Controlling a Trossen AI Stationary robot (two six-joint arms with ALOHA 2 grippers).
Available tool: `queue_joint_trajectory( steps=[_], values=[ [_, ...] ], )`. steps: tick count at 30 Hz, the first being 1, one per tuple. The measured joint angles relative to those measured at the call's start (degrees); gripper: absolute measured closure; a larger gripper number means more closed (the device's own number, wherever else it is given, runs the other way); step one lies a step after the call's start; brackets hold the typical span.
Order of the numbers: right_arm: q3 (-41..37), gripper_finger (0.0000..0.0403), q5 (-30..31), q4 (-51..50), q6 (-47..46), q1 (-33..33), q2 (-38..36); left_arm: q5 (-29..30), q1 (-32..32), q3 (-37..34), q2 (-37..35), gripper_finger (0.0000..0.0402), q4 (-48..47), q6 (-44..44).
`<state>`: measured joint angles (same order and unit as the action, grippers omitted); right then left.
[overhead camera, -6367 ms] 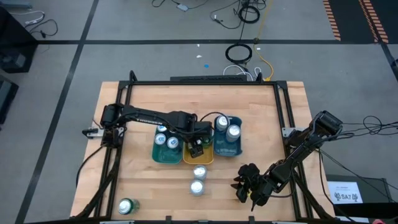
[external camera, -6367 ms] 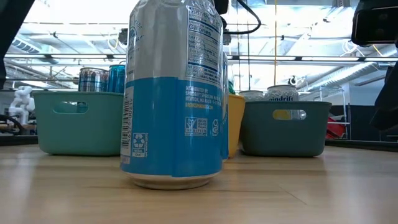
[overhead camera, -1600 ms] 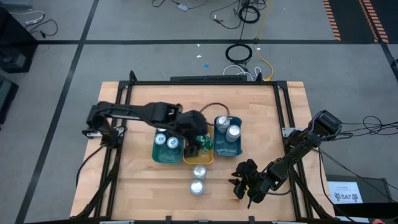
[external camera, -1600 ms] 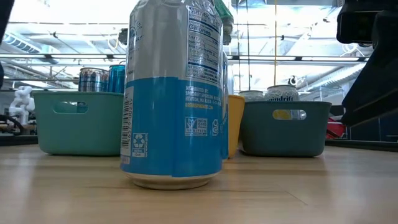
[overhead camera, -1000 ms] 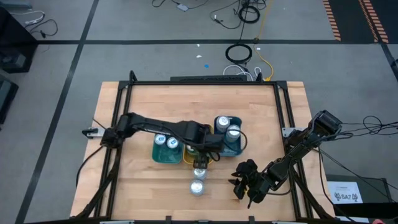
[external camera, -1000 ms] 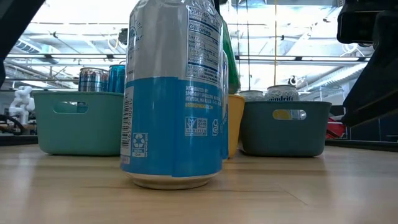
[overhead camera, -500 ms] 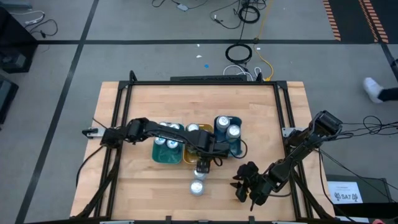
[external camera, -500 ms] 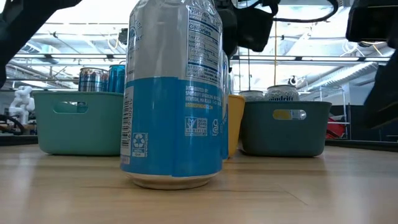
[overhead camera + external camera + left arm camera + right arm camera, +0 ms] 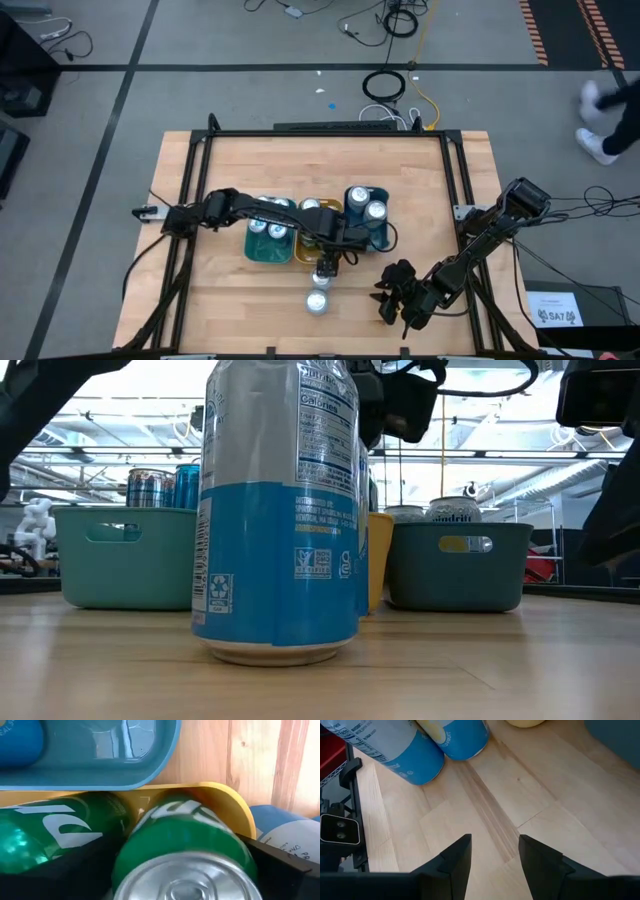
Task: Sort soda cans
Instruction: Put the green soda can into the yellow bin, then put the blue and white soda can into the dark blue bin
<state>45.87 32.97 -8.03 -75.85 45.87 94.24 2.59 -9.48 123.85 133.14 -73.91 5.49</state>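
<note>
- From my remote desk, the low view is partly blocked by one blue-and-silver soda can standing close to the lens; behind it only a sliver of the yellow plastic tray shows.
- The left gripper hangs over the near end of that yellow tray. Its wrist view shows a green soda can inside it, the silver top cut off by the frame. Whether the can is gripped or released I cannot tell.
- A second green can stands upright in the same tray, half out of frame.
- From above, the left arm covers part of the yellow tray and of a second loose can. The loose can nearest the front edge stands clear.
- The right gripper waits low over bare wood near the table's front right, fingers apart with nothing between them.
- The teal plastic tray holds several silver-topped cans, and the blue plastic tray holds two. Colours are hard to read from overhead.
- The surface is a pale wooden table in a black frame. It stands on grey floor marked with dark tape, where a coiled cable lies.
- A person's white shoe shows at the right edge (blurred, the rest cut off).
- Beyond the table are ceiling lights and trusses.
</note>
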Motion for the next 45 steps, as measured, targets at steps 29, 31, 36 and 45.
queue_joint_trajectory(
  steps=[29, 31, 36, 45],
  values=[
    [-0.02, 0.0248, -2.87, 2.72, -6.05, -0.19, -0.02, -0.76, -4.59, 10.21, -16.21, 0.002, -16.1, 15.2],
    [-0.02, 0.0248, -4.15, 3.62, -5.33, -0.38, -0.02, 0.35, -6.27, 10.21, -17.14, 0.002, -16.1, 15.11],
    [-0.02, 0.0237, -5.92, 2.93, -6.05, -0.9, -0.04, 7.86, -11.17, 10.11, -16.99, 0.002, -16.07, 16.1],
    [-0.02, 0.013, -5.05, 3.05, -6.66, -2.5, -0.04, 13.75, -19.43, -2.27, -17.7, 0.002, -9.06, 23.04]
  ],
)
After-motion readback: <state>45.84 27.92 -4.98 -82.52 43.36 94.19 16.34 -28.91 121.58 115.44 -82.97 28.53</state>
